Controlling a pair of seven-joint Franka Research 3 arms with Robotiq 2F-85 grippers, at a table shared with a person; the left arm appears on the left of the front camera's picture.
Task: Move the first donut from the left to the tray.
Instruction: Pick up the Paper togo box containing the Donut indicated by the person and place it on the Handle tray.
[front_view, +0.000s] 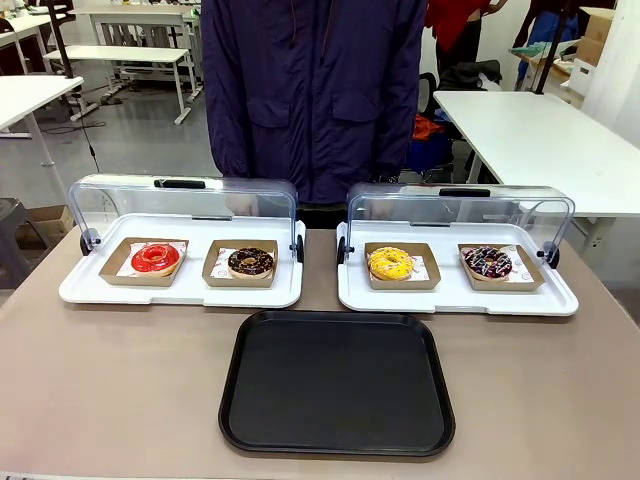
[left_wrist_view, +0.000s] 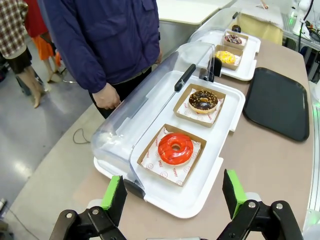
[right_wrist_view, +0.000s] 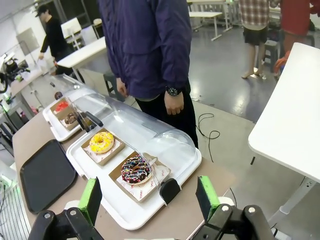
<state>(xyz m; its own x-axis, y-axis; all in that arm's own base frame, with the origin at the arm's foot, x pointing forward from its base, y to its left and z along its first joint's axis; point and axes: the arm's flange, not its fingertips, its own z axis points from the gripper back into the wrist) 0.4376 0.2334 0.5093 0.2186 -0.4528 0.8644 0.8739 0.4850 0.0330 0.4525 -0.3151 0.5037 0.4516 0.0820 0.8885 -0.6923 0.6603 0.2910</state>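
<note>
The first donut from the left (front_view: 155, 258) has glossy red icing and sits in a brown cardboard square on the left white tray. In the left wrist view this red donut (left_wrist_view: 175, 148) lies just beyond my left gripper (left_wrist_view: 173, 195), whose jaws stand open with nothing between them. The black tray (front_view: 337, 382) lies flat at the table's near middle; the same tray (left_wrist_view: 278, 102) appears at the right of the left wrist view and again, tray (right_wrist_view: 44, 175), at the left of the right wrist view. My right gripper (right_wrist_view: 150, 196) is open above the table's right end.
A chocolate-iced donut (front_view: 250, 262) shares the left white tray (front_view: 180, 290). The right white tray (front_view: 457, 297) holds a yellow donut (front_view: 390, 263) and a sprinkled chocolate donut (front_view: 487, 262). Both clear lids are raised. A person in a dark jacket (front_view: 312, 90) stands at the far side.
</note>
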